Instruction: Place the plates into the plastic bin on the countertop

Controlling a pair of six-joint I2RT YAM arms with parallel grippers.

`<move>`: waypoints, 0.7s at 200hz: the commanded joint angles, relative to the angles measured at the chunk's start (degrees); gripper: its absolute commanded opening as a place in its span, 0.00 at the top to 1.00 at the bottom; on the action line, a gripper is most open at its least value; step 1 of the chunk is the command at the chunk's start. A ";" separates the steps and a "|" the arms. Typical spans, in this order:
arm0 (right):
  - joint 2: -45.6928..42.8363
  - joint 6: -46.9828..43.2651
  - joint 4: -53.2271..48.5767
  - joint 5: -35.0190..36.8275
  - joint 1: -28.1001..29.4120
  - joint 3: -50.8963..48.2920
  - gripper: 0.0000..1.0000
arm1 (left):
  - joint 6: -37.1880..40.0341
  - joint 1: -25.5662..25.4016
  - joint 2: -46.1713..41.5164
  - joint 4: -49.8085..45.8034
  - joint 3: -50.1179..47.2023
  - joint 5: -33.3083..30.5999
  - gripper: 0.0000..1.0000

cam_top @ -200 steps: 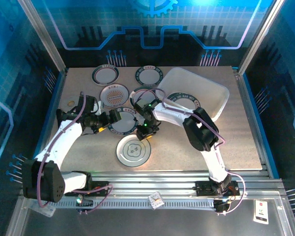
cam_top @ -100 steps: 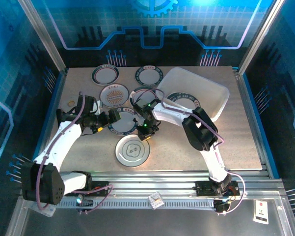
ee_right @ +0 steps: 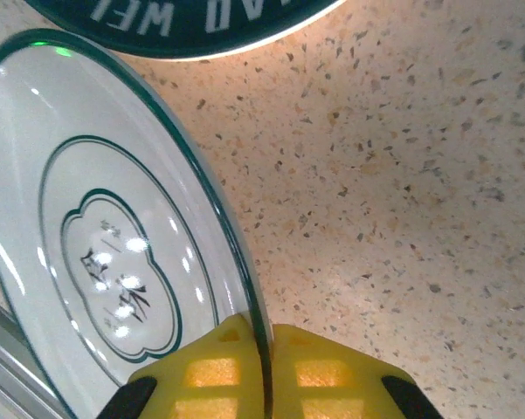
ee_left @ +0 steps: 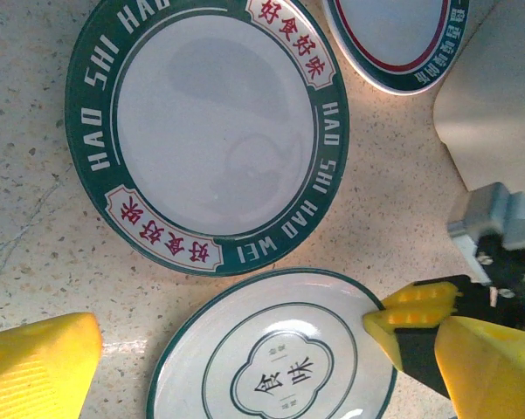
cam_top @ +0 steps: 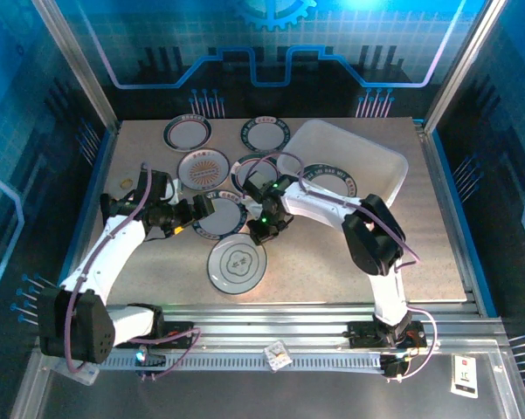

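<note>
Top external view: two white arms reach from the near edge over the middle of the work surface.
countertop (cam_top: 419,253): beige and speckled; its right side is bare, and plates are spread over the left and centre.
plastic bin (cam_top: 354,147): white tub at the far right of the countertop, set at a slant.
dark-rimmed plate (cam_top: 328,181): lies inside the bin, close to its near-left wall.
plates (cam_top: 188,132): several lie flat on the countertop left of the bin, two of them along the far edge.
green-rimmed plate (ee_left: 214,140): lettered band, pale centre; flat on the countertop under the left wrist.
emblem plate (cam_top: 237,262): nearest the arm bases, just beside the green-rimmed plate and outside the bin; its far-right rim is gripped.
right gripper (ee_right: 264,336): yellow pads pressed together on the thin rim of the emblem plate, one on each face.
left gripper (ee_left: 262,362): fingers spread wide and holding nothing, above the gap between the green-rimmed plate and the emblem plate.
</note>
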 commanded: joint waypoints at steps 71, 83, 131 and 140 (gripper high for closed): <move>-13.06 0.67 0.82 -0.99 -4.67 -7.52 1.00 | 0.65 0.27 0.11 1.67 -0.03 0.44 0.01; -14.68 0.65 0.53 -1.17 -5.22 -8.37 1.00 | 0.47 0.27 0.18 1.80 0.07 0.55 0.01; -22.34 2.26 1.05 -3.49 -8.04 -11.07 1.00 | 0.31 0.25 0.09 2.14 -0.10 0.80 0.01; -23.54 2.50 0.97 -3.99 -8.68 -11.36 1.00 | 0.20 0.28 0.17 2.32 -0.13 0.89 0.01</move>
